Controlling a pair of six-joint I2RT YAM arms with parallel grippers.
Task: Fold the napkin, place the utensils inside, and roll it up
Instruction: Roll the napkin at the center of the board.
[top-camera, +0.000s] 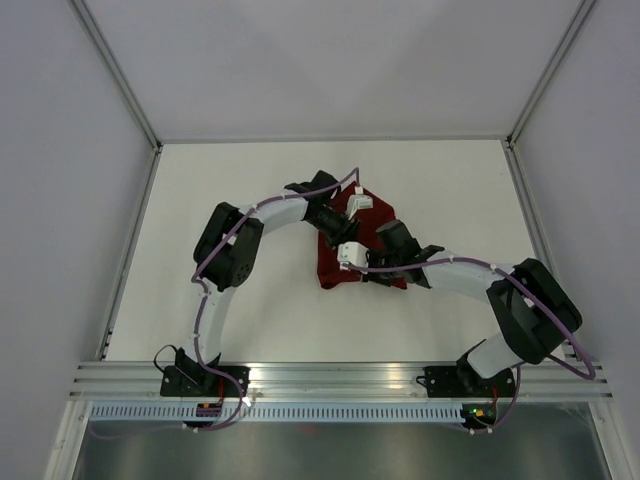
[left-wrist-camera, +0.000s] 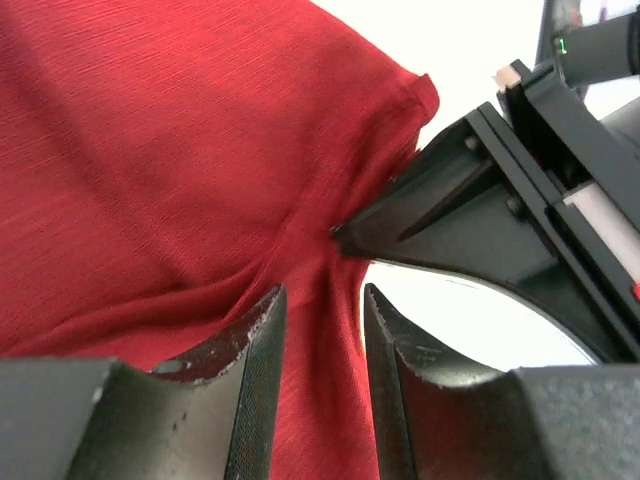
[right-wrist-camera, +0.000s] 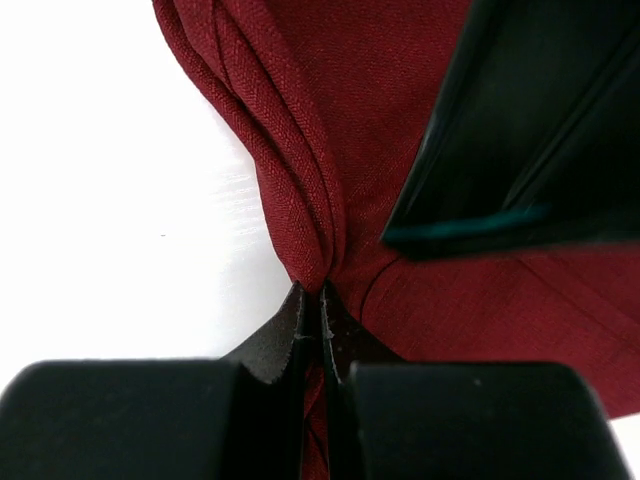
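The napkin is a dark red cloth lying mostly spread out near the middle of the white bench, with both arms reaching in over it. In the top view it shows as a largely flat patch, mostly covered by the two wrists.

The left wrist view brings out the weave: fine threads running in straight lines, with creases drawn in toward one gathered spot. The left pincer stands spread there, its two scuffed black fingers apart, with red cloth showing in the gap between them. Just beyond its tips, the pointed black end of the other arm's tool touches the same gathered spot, and a hemmed corner of the cloth curls up past it.

The right wrist view shows a herringbone texture and several stacked folds of the edge converging to a point. The right pincer is pressed together on that point, pinching the napkin's layers. Above it on the right, a blurred dark body hangs over the cloth.
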